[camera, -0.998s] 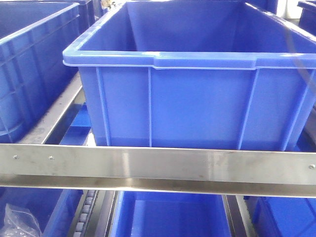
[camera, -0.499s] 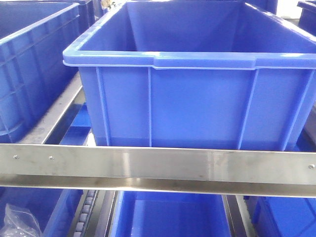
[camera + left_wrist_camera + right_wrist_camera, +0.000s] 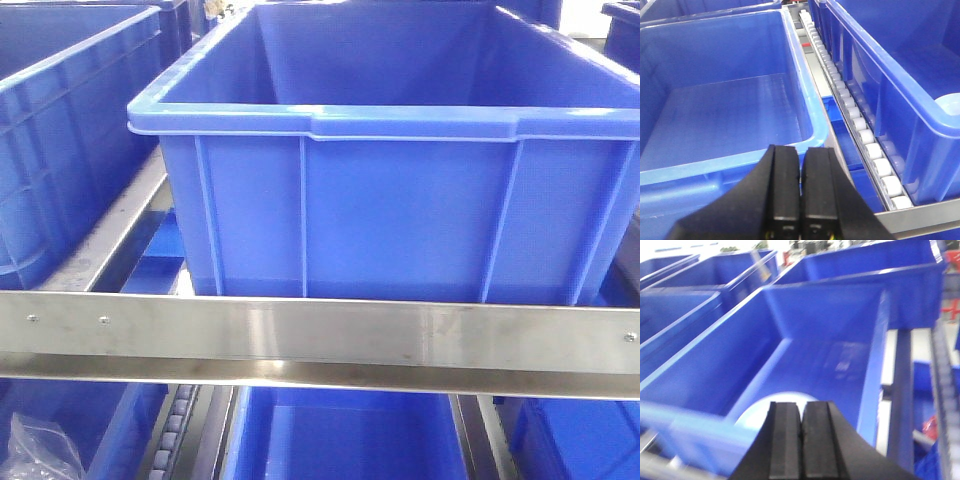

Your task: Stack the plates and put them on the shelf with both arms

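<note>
Closest to us, the left gripper [image 3: 800, 175] is clenched on nothing above a blue crate's rim [image 3: 740, 162], and the right gripper [image 3: 801, 432] is clenched empty too; just beyond it we spot a pale plate [image 3: 762, 412] lying inside the middle crate [image 3: 400, 200], which sits on the shelf [image 3: 320, 335].

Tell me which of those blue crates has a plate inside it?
The crate under the right arm's closed fingers: a pale round plate lies on its floor. The crate beneath the left arm looks empty.

two grippers [image 3: 800, 192] [image 3: 801, 440], one pale plate [image 3: 767, 410]
</note>
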You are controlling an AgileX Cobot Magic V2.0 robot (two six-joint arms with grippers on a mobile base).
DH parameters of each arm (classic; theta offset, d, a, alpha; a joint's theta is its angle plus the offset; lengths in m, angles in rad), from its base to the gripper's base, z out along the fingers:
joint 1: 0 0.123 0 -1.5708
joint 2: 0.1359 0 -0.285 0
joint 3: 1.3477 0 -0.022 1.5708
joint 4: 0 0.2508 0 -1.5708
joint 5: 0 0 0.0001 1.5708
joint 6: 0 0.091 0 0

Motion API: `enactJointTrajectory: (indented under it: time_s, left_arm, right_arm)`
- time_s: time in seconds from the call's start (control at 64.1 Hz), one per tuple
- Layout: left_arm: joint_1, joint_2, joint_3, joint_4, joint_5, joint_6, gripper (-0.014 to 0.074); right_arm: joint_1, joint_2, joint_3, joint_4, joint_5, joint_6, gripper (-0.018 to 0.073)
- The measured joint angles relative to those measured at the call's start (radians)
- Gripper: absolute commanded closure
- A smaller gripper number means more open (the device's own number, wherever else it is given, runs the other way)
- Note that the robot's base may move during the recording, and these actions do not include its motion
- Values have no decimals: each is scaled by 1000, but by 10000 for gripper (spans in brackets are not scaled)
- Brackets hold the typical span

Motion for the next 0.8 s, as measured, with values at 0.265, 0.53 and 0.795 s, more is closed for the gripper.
enactJointTrajectory:
  time_s: [0.265,0.53,0.795]
  left_arm:
    - [0,0,0,0,0,0,514]
    - [0,0,0,0,0,0,514]
    - [0,0,0,0,0,0,514]
  right_arm:
    - [0,-115,0,-2,89,0,502]
    - [-123,-242,86,-4,89,-1,502]
    - [-218,-370,237,-5,93,-1,502]
